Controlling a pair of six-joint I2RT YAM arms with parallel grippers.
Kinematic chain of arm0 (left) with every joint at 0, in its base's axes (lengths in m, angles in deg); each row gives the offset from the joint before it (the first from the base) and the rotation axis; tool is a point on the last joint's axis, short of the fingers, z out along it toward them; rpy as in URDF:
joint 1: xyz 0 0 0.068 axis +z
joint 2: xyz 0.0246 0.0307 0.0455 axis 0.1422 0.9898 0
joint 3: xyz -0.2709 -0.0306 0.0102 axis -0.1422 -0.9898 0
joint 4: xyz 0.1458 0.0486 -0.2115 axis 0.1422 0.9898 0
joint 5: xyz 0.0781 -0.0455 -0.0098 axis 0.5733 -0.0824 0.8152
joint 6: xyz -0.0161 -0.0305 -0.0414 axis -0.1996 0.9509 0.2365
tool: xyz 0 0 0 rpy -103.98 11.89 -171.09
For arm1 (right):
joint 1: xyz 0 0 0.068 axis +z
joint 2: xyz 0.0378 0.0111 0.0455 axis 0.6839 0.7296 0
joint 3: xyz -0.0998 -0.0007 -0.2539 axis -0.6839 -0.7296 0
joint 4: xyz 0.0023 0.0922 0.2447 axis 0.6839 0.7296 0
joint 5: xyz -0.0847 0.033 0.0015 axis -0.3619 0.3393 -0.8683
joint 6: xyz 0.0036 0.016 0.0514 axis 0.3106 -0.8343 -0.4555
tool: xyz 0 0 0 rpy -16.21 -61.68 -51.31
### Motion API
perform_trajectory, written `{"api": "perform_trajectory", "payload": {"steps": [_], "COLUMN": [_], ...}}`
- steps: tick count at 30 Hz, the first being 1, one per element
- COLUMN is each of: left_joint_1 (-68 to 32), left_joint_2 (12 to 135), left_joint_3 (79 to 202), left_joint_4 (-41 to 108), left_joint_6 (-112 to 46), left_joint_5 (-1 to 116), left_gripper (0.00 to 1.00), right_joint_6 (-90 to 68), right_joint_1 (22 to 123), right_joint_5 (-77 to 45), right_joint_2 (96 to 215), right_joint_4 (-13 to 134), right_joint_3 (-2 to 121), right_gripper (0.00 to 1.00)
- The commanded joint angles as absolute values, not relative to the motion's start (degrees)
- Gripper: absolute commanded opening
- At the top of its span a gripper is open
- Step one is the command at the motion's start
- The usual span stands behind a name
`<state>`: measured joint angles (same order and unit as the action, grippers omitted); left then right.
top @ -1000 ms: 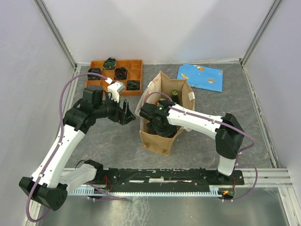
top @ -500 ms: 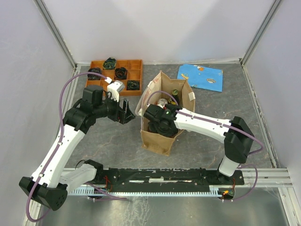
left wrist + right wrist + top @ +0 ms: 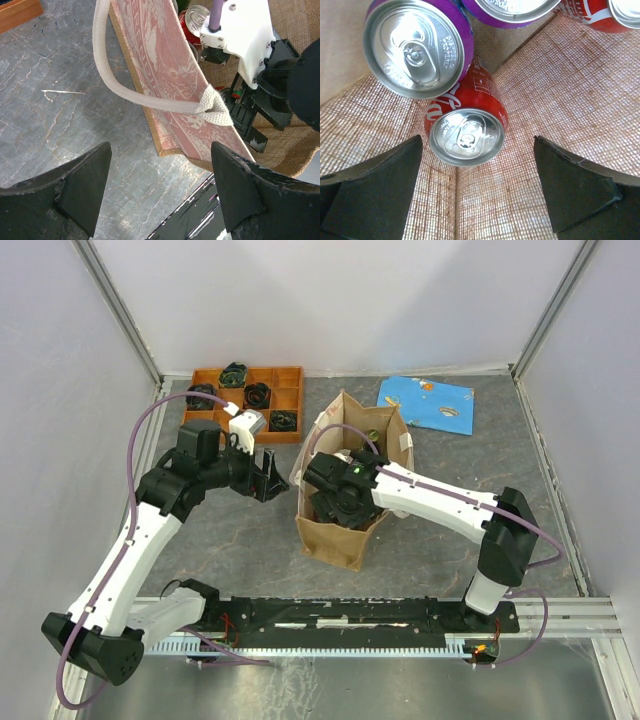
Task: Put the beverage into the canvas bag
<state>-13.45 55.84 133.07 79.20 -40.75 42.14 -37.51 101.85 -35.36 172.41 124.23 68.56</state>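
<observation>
The tan canvas bag point(image 3: 333, 536) stands open mid-table, its white handle point(image 3: 124, 86) drooping over the left wall. My right gripper point(image 3: 340, 502) is down inside the bag, jaws wide open and empty point(image 3: 477, 185). A red cola can point(image 3: 466, 131) stands upright on the bag floor just ahead of the jaws, free of both fingers. A purple can point(image 3: 417, 47) touches it, and more cans show at the top edge. My left gripper point(image 3: 268, 478) is open and empty point(image 3: 160, 195), just outside the bag's left wall point(image 3: 170, 85).
An orange compartment tray point(image 3: 290, 375) with black items sits at the back left. A blue cloth point(image 3: 427, 403) lies at the back right. White enclosure walls close in both sides. A metal rail point(image 3: 340, 615) runs along the near edge.
My right arm's elbow has swung to the right and its wrist has shifted slightly inside the bag's mouth. My left arm has barely moved.
</observation>
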Motion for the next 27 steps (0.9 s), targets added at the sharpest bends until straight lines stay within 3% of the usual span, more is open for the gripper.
{"api": "perform_trajectory", "payload": {"steps": [1,10,27], "left_joint_1": [-13.43,-13.42,-13.44], "left_joint_2": [55.67,56.25,58.62], "left_joint_3": [134.64,135.38,137.6], "left_joint_4": [76.24,74.33,70.1], "left_joint_6": [-40.43,-39.32,-36.63], "left_joint_5": [41.83,42.25,44.31], "left_gripper": [0.87,0.87,0.87], "right_joint_6": [-37.61,-37.58,-50.82], "right_joint_1": [102.23,101.45,98.5], "right_joint_5": [-36.33,-43.49,-61.5], "right_joint_2": [170.2,163.12,150.36], "right_joint_4": [128.03,128.2,130.47], "right_joint_3": [73.67,83.0,80.55], "right_gripper": [0.99,0.99,0.99]}}
